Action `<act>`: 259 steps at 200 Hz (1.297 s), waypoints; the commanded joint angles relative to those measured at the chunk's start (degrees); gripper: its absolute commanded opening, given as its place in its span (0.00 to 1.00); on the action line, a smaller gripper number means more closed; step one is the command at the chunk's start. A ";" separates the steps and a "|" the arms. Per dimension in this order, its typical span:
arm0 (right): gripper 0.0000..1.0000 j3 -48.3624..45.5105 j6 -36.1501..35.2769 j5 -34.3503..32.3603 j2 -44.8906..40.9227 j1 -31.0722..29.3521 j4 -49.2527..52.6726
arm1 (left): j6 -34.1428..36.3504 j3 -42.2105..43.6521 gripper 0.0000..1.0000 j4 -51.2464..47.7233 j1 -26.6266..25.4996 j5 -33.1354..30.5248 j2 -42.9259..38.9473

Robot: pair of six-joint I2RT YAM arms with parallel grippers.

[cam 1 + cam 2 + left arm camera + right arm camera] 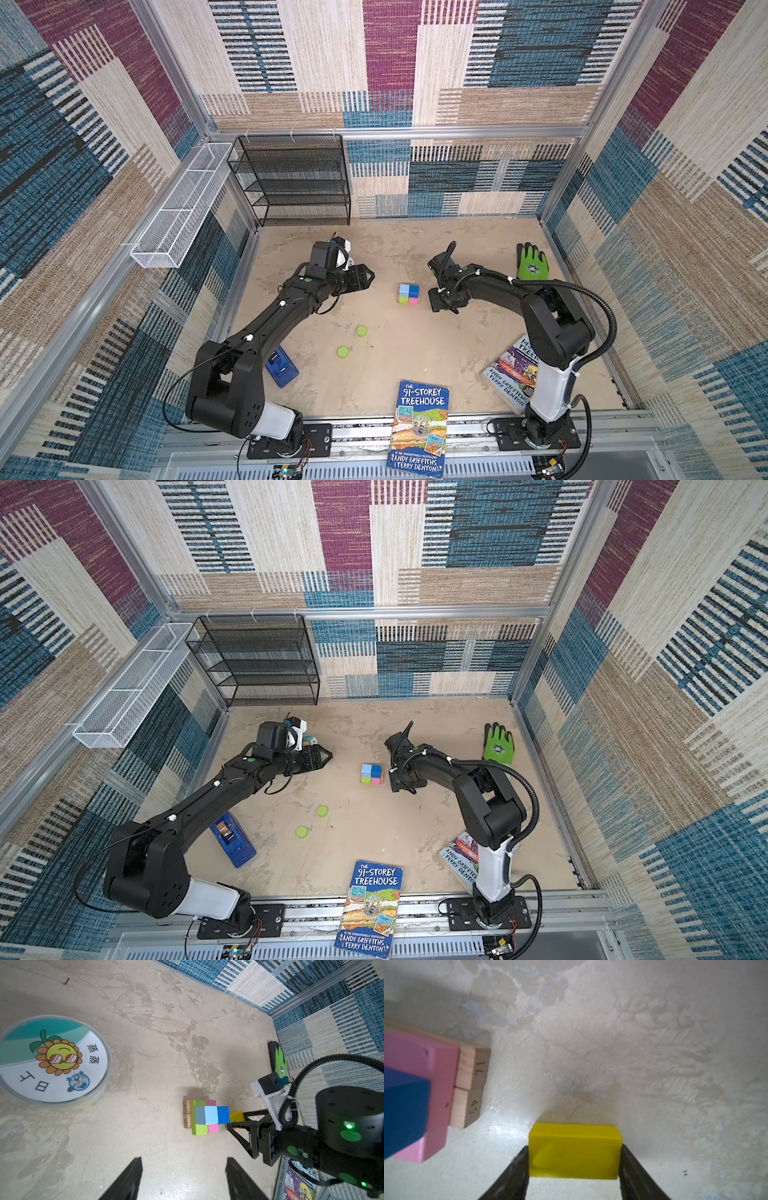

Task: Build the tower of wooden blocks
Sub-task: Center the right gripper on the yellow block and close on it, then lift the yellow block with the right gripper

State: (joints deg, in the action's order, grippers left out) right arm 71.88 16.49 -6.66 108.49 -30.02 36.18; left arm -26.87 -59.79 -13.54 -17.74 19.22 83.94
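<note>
The tower [409, 294] [372, 774] stands mid-table: two tan bars [473, 1076] at the bottom, a lime oblong [199, 1129] and a pink oblong [425, 1084] across them, and a light-blue cube [209, 1114] and a dark-blue cube [223, 1114] on top. My right gripper [435, 298] [574, 1148] is low beside the tower, its fingers pressed on both sides of a yellow oblong [575, 1151] [236, 1116] lying on the table. My left gripper [365, 276] [184, 1159] hangs open and empty to the tower's left. Two lime round pieces [361, 331] [343, 352] lie flat nearer the front.
A round tin [52, 1059] sits by the left wrist. A dark-blue case [281, 368] lies under the left arm. Two books [419, 428] [513, 374] lie at the front, a green glove [531, 262] at the back right. A black mesh shelf [291, 178] stands at the back left.
</note>
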 commanded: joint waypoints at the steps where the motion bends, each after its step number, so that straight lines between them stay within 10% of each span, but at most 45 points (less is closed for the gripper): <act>1: 0.59 0.46 0.86 -0.92 -0.02 -0.06 0.59 | -0.29 0.19 0.69 0.62 0.16 0.81 -0.35; 259: 0.57 19.51 8.18 -3.27 -5.79 -2.01 20.20 | 3.14 0.81 0.69 -4.39 4.09 -2.00 -5.00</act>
State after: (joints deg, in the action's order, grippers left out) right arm 89.62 23.35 -8.56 102.52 -31.66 53.47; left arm -25.26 -59.22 -17.19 -14.00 18.04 79.72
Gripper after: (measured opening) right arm 0.627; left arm 0.686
